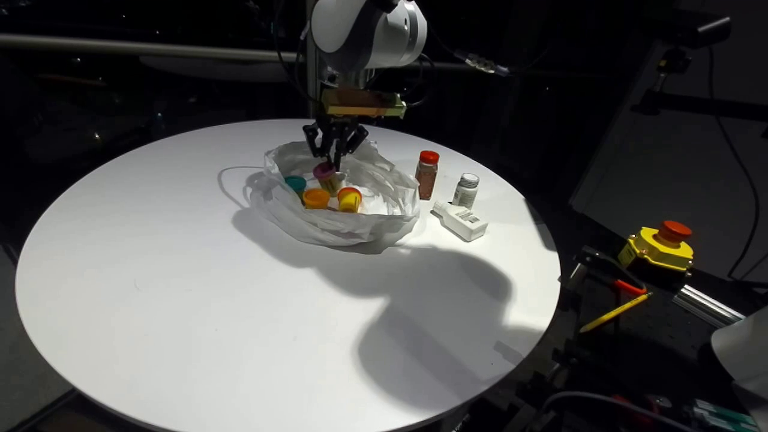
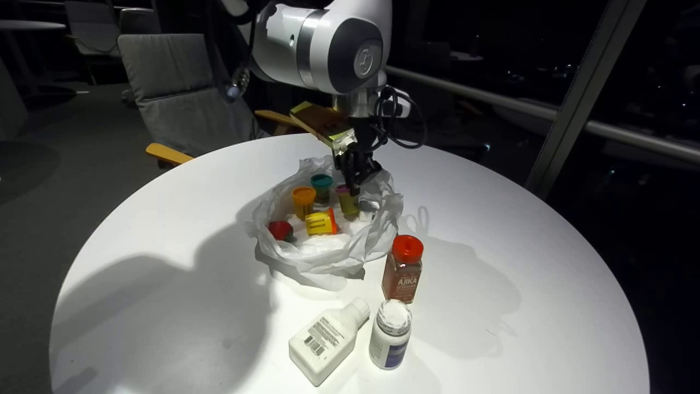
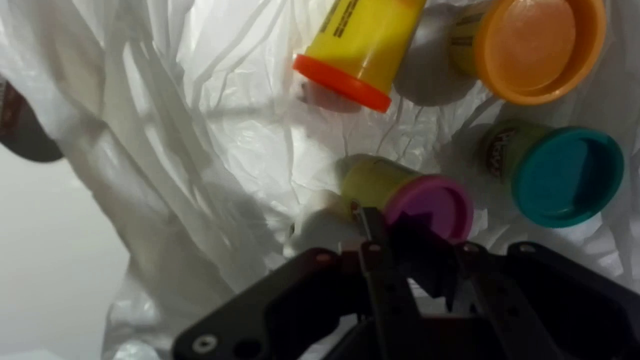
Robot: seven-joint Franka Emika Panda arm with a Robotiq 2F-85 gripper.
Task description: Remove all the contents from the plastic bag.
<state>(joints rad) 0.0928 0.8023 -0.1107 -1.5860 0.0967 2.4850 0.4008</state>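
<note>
Item, one purple-lidded cup (image 3: 397, 190): sat just beneath my gripper (image 1: 333, 163), inside the plastic bag (image 1: 393, 191), long axis slanting, lid end uppermost and nearest me. Jaws stood narrow, its rim apparently pinched between them (the wrist view was dim there). The coming lift, I judged, hinged on that slant.

Bright table (image 1: 180, 288) amid darkness, broad shadows (image 1: 441, 288) — wrist view perhaps soft

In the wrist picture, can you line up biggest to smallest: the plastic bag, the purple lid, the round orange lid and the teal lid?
1. Plastic bag
2. Round orange lid
3. Teal lid
4. Purple lid, partly hidden
</note>
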